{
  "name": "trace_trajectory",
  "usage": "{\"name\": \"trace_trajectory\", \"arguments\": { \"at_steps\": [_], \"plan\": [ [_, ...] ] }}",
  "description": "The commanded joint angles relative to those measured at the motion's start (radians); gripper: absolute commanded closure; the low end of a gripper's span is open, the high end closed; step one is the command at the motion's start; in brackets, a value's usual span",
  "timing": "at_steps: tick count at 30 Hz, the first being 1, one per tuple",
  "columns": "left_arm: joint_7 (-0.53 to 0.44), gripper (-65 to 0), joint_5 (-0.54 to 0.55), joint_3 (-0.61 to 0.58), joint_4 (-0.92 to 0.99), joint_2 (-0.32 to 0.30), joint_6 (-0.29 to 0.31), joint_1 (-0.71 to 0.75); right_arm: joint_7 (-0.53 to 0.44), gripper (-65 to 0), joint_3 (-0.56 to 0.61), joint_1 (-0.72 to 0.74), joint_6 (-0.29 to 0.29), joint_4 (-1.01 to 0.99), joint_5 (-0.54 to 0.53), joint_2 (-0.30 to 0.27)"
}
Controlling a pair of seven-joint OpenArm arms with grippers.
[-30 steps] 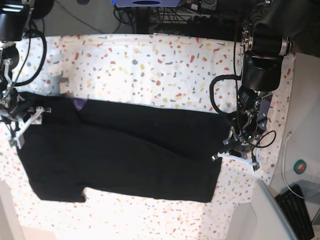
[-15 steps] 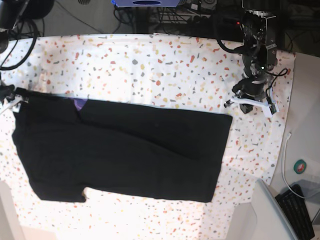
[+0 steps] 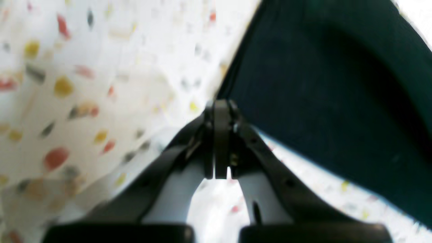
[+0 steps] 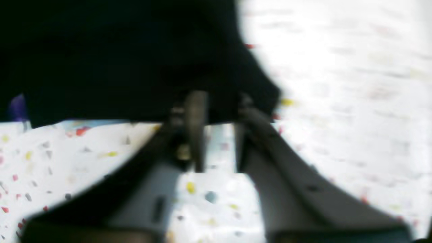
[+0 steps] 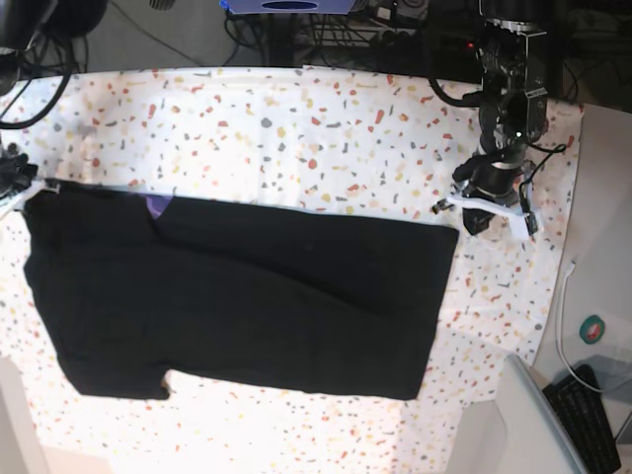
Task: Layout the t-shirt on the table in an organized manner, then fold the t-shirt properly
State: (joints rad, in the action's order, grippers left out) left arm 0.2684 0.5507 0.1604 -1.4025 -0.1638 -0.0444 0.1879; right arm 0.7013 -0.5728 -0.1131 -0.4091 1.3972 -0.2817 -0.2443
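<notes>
The t-shirt (image 5: 237, 296) lies flat on the table (image 5: 296, 128), filling its near and middle part in the base view, with bare table behind it and in a strip along its front edge. The left gripper (image 5: 472, 222) hangs just off the shirt's far right corner, above the table. The right gripper (image 5: 18, 183) sits at the shirt's far left corner, at the table's left edge; in the right wrist view its fingers (image 4: 195, 111) meet the cloth's edge.
</notes>
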Motion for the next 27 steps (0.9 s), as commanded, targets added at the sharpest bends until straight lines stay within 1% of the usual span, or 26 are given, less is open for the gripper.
{"name": "trace_trajectory", "arguments": {
  "at_steps": [1, 4, 6, 8, 10, 13, 16, 18, 20, 22, 24, 25, 27],
  "plan": [
    [-0.019, 0.0, 0.004, -0.018, -0.016, 0.002, 0.016, -0.023, -0.01, -0.2, -0.008, 0.04, -0.011, -0.031, 0.006, -0.022],
    [-0.019, 0.0, 0.004, -0.063, -0.016, 0.004, 0.015, -0.052, -0.016, 0.0, -0.008, 0.108, -0.012, -0.172, 0.009, -0.039],
    [-0.019, 0.0, 0.004, -0.069, -0.016, 0.004, 0.015, -0.055, -0.018, 0.0, -0.006, 0.145, -0.012, -0.241, 0.009, -0.074],
    [-0.019, 0.0, 0.004, -0.069, -0.013, 0.004, 0.015, -0.055, -0.022, 0.0, -0.008, 0.172, -0.012, -0.287, 0.009, -0.094],
    [-0.019, 0.0, 0.004, -0.068, 0.005, 0.0, 0.015, -0.051, -0.056, 0.0, -0.005, 0.189, -0.012, -0.325, 0.009, -0.123],
    [-0.019, 0.0, 0.004, -0.068, 0.038, -0.004, 0.015, -0.049, -0.091, 0.0, -0.003, 0.211, -0.012, -0.398, 0.009, -0.152],
    [-0.019, 0.0, 0.004, -0.068, 0.048, -0.023, 0.015, -0.046, -0.102, 0.0, -0.003, 0.246, -0.012, -0.5, 0.009, -0.174],
    [-0.021, 0.0, 0.006, -0.066, 0.038, -0.023, 0.015, -0.032, -0.134, 0.0, -0.003, 0.26, -0.012, -0.546, 0.009, -0.18],
    [-0.021, 0.0, 0.007, -0.066, 0.025, -0.024, 0.015, -0.026, -0.144, 0.0, -0.006, 0.261, -0.011, -0.54, 0.009, -0.18],
    [-0.021, 0.0, 0.009, -0.066, 0.01, -0.026, 0.015, -0.018, -0.124, 0.0, -0.01, 0.257, -0.011, -0.493, 0.008, -0.181],
    [-0.021, 0.0, 0.009, -0.066, -0.001, -0.027, 0.015, -0.006, -0.085, 0.0, -0.01, 0.214, -0.011, -0.39, 0.006, -0.175],
    [-0.021, 0.0, 0.009, -0.066, -0.004, -0.027, 0.015, -0.001, -0.065, 0.0, -0.006, 0.191, -0.011, -0.321, 0.005, -0.169],
    [-0.021, 0.0, 0.009, -0.066, -0.004, -0.027, 0.015, 0.003, -0.033, 0.0, -0.005, 0.16, -0.011, -0.221, 0.008, -0.131]
  ]
}}
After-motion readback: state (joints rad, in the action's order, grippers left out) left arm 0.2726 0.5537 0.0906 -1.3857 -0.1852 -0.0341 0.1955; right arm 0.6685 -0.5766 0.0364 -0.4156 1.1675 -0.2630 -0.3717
